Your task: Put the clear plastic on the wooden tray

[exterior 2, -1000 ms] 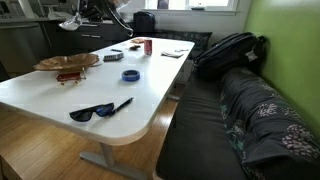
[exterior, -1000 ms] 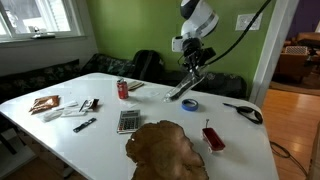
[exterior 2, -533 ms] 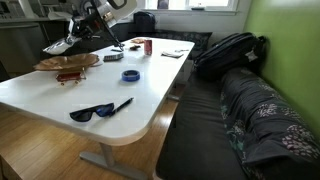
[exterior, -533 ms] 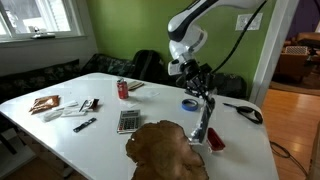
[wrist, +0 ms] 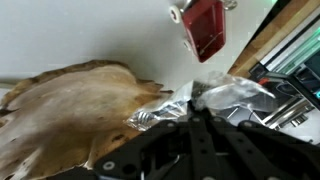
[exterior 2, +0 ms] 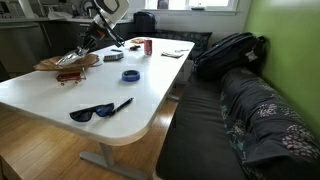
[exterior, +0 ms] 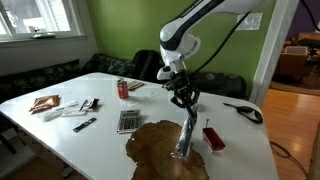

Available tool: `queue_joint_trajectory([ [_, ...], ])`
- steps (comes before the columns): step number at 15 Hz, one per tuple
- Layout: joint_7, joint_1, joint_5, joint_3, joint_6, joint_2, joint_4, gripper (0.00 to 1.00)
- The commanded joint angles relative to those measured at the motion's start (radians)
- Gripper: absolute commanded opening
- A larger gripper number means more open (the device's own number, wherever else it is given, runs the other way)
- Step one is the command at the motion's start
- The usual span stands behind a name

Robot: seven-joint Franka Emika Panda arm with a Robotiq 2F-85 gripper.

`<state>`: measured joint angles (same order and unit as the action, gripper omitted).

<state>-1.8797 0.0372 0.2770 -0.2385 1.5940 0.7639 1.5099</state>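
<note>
My gripper is shut on the clear plastic, a crinkled see-through bag that hangs down from the jaws. Its lower end reaches the right edge of the wooden tray, a brown, irregular slab near the table's front. In the wrist view the plastic bunches at the jaws, with the wooden tray spreading to the left. In an exterior view the gripper hovers over the tray.
A red toy wagon lies right of the tray, also in the wrist view. A calculator, a red can, blue tape, sunglasses and small items lie on the white table.
The arm has swung from over the blue tape towards the table's front, carrying the clear plastic down until it hangs at the wooden tray's edge.
</note>
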Motion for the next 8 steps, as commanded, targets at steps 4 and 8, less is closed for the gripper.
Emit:
queue_joint_trajectory([
  [4, -0.127, -0.019, 0.085, -0.050, 0.224, -0.009, 0.036, 0.00],
  [8, -0.229, -0.022, 0.133, -0.085, 0.340, -0.005, 0.060, 0.00],
])
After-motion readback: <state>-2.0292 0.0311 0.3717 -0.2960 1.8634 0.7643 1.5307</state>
